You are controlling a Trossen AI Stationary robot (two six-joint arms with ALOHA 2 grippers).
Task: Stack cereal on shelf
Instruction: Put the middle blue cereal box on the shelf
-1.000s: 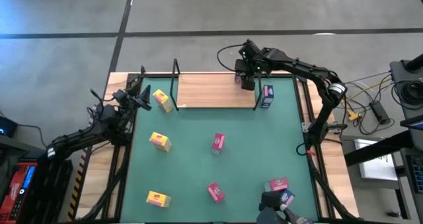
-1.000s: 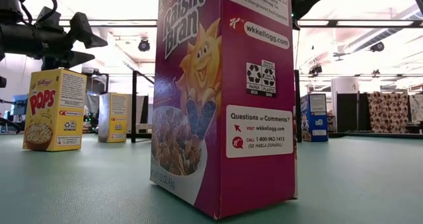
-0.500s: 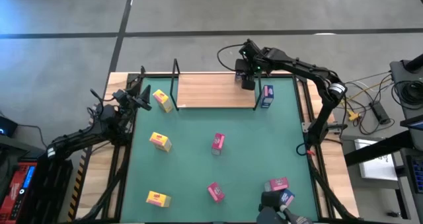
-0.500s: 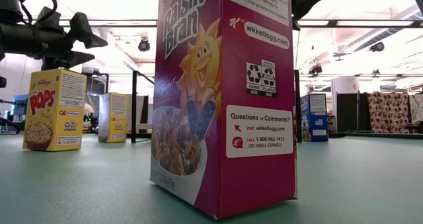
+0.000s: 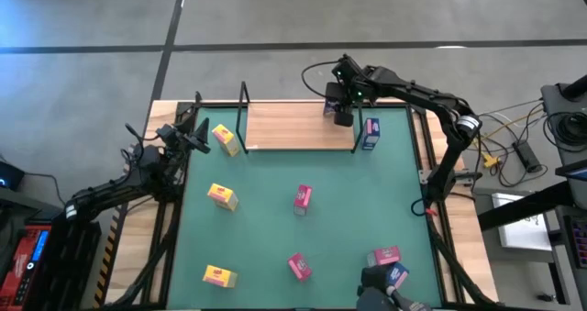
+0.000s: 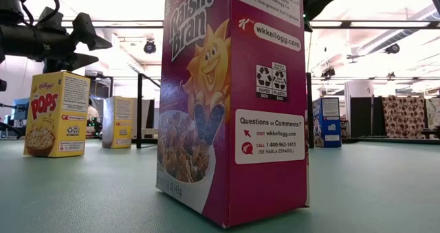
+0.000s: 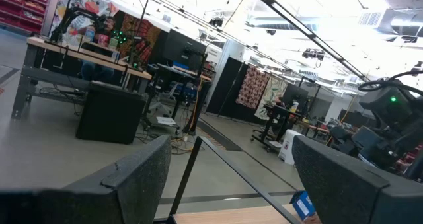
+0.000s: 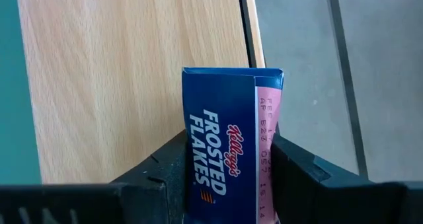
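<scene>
In the high view, the blue box held over the shelf (image 5: 298, 126) is covered by the right gripper (image 5: 342, 110), and its lower end is cut off in the right wrist view. The top of the Raisin Bran box (image 6: 230, 102) is cropped in the low view. A blue box (image 5: 396, 274) at the counter's (image 5: 339, 228) near edge is partly hidden by a dark object.

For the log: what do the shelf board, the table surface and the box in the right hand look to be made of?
Shelf board: pale wood or wood veneer, matte, straight grain lines visible. Table surface: smooth green mat or laminate, faint sheen; which one is unclear. Frosted Flakes box, clamped in the right hand: printed cardboard, slightly glossy, folded edges and a stamped end flap.
</scene>
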